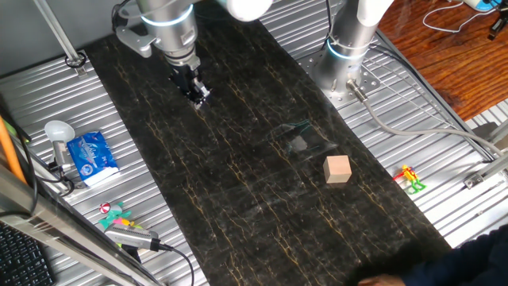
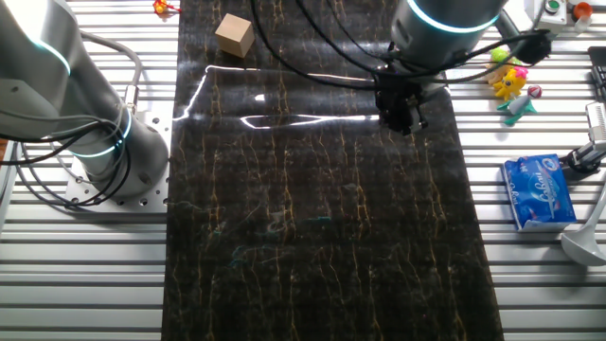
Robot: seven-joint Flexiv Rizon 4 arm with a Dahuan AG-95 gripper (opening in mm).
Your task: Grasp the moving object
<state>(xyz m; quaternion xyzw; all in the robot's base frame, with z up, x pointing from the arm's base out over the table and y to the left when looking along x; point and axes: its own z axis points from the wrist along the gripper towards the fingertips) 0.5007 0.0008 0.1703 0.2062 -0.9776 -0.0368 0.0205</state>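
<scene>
The moving object does not show on the dark marbled belt (image 1: 238, 183) in either view. My gripper (image 1: 198, 95) hangs well above the far left part of the belt, black fingers pointing down. It also shows in the other fixed view (image 2: 403, 119) near the belt's right edge. Its jaws are shut together with nothing between them. A plain tan wooden cube (image 1: 337, 169) sits on the belt well away from the gripper and also shows in the other fixed view (image 2: 234, 35). A thin yellow-red-green toy figure (image 1: 409, 179) lies off the belt on the metal table.
A second arm's base (image 1: 343, 67) stands beside the belt. A blue tissue pack (image 1: 91, 156), a white spoon (image 1: 58, 132) and a cluster of small coloured toys (image 2: 511, 83) lie on the ribbed metal table. A dark sleeve (image 1: 476, 258) reaches in at the bottom right.
</scene>
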